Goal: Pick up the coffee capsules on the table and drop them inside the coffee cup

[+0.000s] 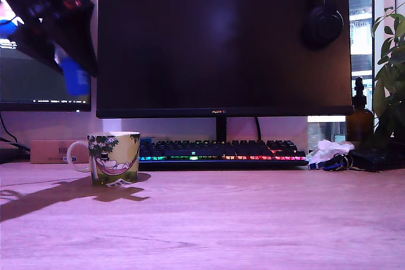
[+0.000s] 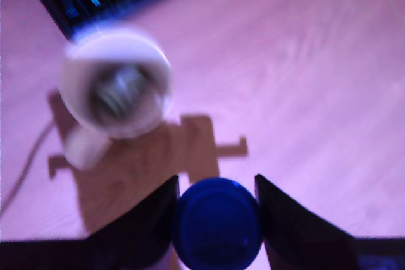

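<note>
While the tool (image 2: pixel 217 219) grips the blue capsule (image 2: pixel 217 222), the mug (image 1: pixel 114 157) sits below.

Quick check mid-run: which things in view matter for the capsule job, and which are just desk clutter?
Job:
- blue capsule, held in the gripper
- mug, with something greyish inside (blurred)

Clutter:
- monitor
- keyboard
- headphones
- brown bottle
- plant
- cardboard box

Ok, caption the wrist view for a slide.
Pincer holding the blue capsule above the desk, near the mug, which already holds something greyish.
</note>
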Motion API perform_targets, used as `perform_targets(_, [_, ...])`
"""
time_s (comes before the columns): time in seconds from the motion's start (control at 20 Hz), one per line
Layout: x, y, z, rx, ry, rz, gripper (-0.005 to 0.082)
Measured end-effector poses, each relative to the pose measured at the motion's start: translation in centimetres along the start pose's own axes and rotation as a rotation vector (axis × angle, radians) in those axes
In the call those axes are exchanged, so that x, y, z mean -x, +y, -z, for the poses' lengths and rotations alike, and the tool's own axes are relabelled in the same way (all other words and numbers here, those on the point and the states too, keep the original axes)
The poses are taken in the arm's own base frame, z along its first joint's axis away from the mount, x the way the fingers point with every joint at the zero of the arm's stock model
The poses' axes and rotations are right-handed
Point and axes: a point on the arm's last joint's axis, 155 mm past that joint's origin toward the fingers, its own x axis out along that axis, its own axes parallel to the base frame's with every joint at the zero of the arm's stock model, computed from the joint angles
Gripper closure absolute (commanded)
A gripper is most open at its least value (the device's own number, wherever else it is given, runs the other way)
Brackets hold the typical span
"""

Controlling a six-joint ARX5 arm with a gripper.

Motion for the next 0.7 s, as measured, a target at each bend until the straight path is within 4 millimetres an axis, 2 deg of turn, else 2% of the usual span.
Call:
perform_targets(0.2, [-2.5,0.9,1.7,0.029,-0.020,-0.009,0.0516])
perform_targets(0.4, [-2.9,1.5,-0.6,0.015,-0.132,-0.026,0.0516])
perform_targets(0.7, [-5.1,2.0,1.1,0.034,-0.165,-0.036,0.0516])
